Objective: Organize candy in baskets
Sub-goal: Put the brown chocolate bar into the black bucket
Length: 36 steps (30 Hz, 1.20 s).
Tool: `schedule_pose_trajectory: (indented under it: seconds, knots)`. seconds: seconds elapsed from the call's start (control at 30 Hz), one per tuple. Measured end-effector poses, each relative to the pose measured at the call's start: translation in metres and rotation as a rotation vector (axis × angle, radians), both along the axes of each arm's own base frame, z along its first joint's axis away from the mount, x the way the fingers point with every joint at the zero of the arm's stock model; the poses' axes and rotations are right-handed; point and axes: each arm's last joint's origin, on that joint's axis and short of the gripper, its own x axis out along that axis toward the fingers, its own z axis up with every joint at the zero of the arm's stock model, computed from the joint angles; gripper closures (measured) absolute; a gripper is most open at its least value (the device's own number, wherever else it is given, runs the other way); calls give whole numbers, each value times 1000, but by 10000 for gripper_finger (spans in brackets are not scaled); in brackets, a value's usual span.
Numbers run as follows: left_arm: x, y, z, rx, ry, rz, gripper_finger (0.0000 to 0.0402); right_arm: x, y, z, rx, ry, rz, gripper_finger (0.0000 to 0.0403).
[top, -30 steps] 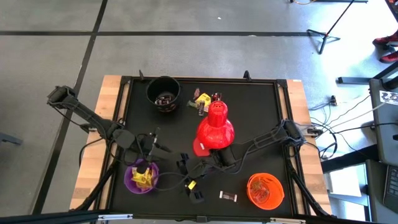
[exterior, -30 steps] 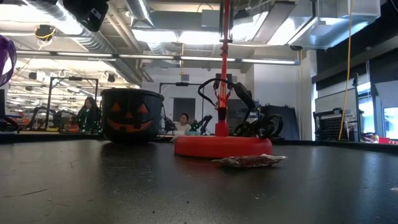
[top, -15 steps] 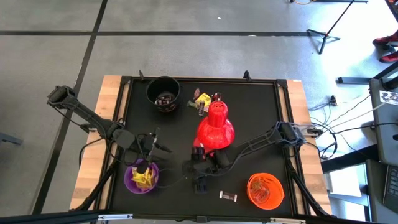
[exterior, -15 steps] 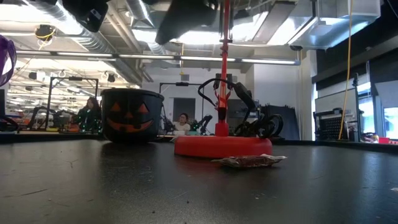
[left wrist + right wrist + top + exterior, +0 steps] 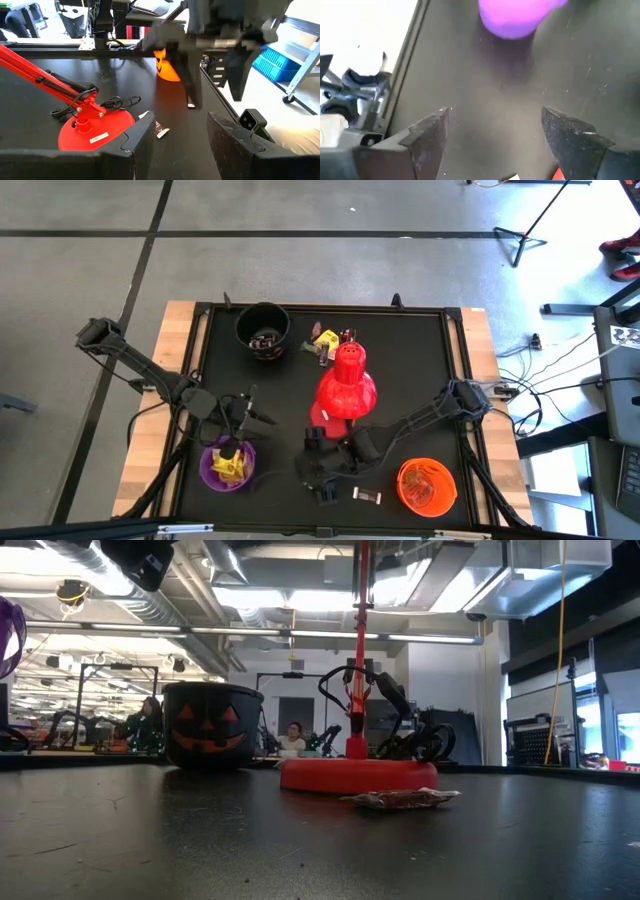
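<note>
Three baskets stand on the black table: a black one at the far left, a purple one with yellow candy at the near left, and an orange one at the near right. A brown-and-silver candy lies flat near the front edge. More candy is heaped at the far side. My right gripper hangs open between the purple and orange baskets, tipped down over bare table. My left gripper waits open beyond the purple basket, nothing between its fingers.
A red desk lamp stands mid-table, its round base just beyond the lone candy. The black basket has a pumpkin face. A raised frame rims the table. People sit in the room behind.
My right gripper has sunk toward the table and tipped its fingers further down, staying open. A yellow mark that showed on the gripper itself a second ago no longer shows in the high view.
</note>
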Motion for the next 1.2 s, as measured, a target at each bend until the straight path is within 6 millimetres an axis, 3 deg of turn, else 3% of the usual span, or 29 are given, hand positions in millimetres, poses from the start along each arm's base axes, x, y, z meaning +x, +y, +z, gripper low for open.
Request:
schedule_pose_trajectory:
  seconds: [0.17,0.4,0.63,0.97,1.2]
  knots:
    - [0,0,0,0,0,1,234,-7,2,10,-104,-60,-77,91]
    - [0,-1,0,-8,6,-11,234,-11,-2,-9,-134,-41,-158,91]
    - [0,-1,0,-5,7,-15,234,-27,-6,-17,-69,-127,-163,91]
    - [-1,0,-2,18,14,25,234,-69,-37,-27,114,-318,-259,91]
    - [-1,1,-2,23,16,37,234,-71,-35,-25,288,-361,-315,91]
